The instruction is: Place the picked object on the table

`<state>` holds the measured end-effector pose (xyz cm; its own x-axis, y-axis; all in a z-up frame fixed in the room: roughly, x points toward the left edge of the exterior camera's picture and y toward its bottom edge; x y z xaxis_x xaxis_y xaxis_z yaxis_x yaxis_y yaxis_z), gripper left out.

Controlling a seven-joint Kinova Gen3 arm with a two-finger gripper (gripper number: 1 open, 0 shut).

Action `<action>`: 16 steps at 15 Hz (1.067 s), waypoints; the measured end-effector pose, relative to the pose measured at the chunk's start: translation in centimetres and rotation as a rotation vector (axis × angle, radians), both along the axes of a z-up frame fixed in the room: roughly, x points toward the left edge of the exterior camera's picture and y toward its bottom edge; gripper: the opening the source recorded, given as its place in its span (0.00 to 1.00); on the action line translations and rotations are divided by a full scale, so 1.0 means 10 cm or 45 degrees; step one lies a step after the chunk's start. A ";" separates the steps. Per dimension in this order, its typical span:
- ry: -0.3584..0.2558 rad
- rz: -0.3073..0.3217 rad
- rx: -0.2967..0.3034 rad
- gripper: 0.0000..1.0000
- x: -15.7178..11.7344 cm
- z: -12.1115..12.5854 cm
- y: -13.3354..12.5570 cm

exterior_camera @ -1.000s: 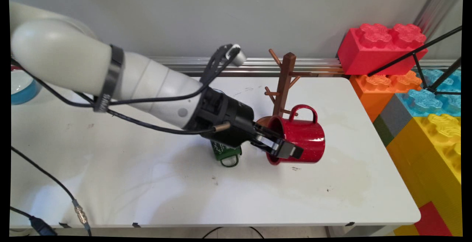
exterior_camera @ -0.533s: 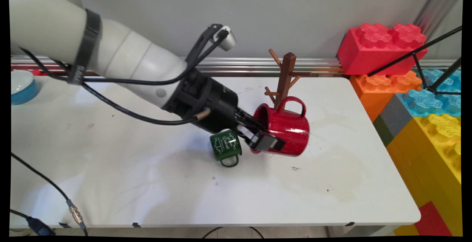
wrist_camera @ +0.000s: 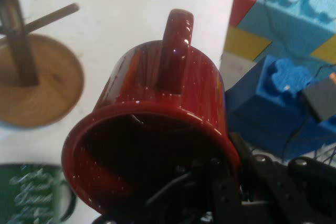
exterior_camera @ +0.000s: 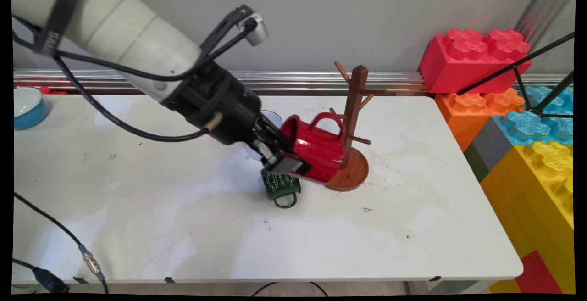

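Main view had the black two-finger gripper [exterior_camera: 285,158] clamped on the rim wall of a glossy red speckled enamel mug [exterior_camera: 316,149], one finger inside the mouth and the other flat against the outside, so it was closed down to just the thickness of the mug's wall. That rim pinch explained why the mug hung the way it did: tipped on its side, mouth toward the arm, base pointing off to the picture's right, handle up on top. It was clear off the white table [exterior_camera: 183,227], hanging in front of the brown wooden mug tree with pegs [exterior_camera: 354,108] and covering part of its round base, the handle sitting near one of the lower pegs, though I couldn't tell if they touched. A small dark green mug with white lettering [exterior_camera: 279,186] stood on the table right below the gripper, handle toward the near edge, partly hidden by the finger. Over on the far left sat a blue bowl with a white inside [exterior_camera: 27,108], well apart from everything, and big coloured plastic building blocks [exterior_camera: 504,103] were stacked beyond the table's right end. Hand view gave what main couldn't: straight into the red mug's dark mouth, with the handle seen edge-on and the tree's round wooden base well off to one side. It hid the fingertips though, so the grip itself only read properly from main
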<state>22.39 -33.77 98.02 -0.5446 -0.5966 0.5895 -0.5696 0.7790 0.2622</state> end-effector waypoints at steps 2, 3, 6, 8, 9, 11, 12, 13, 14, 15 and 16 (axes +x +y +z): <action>-0.077 -0.005 -0.003 0.00 0.08 0.08 -0.02; -0.106 -0.006 -0.004 0.00 0.11 0.10 -0.02; -0.233 -0.006 -0.005 0.00 0.20 0.16 -0.03; -0.313 -0.002 -0.003 0.00 0.23 0.18 -0.03; -0.345 -0.001 -0.001 0.00 0.23 0.19 -0.02; -0.399 -0.002 -0.006 0.00 0.23 0.18 -0.02; -0.420 -0.004 -0.010 0.00 0.23 0.18 -0.03; -0.454 -0.006 -0.016 0.00 0.23 0.17 -0.03; -0.493 -0.008 -0.021 0.00 0.23 0.15 -0.04; -0.532 -0.009 -0.023 0.00 0.23 0.12 -0.04; -0.568 -0.012 -0.023 0.00 0.23 0.09 -0.05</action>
<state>24.66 -34.22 98.97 -0.7535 -0.5818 0.3062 -0.6164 0.7871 -0.0214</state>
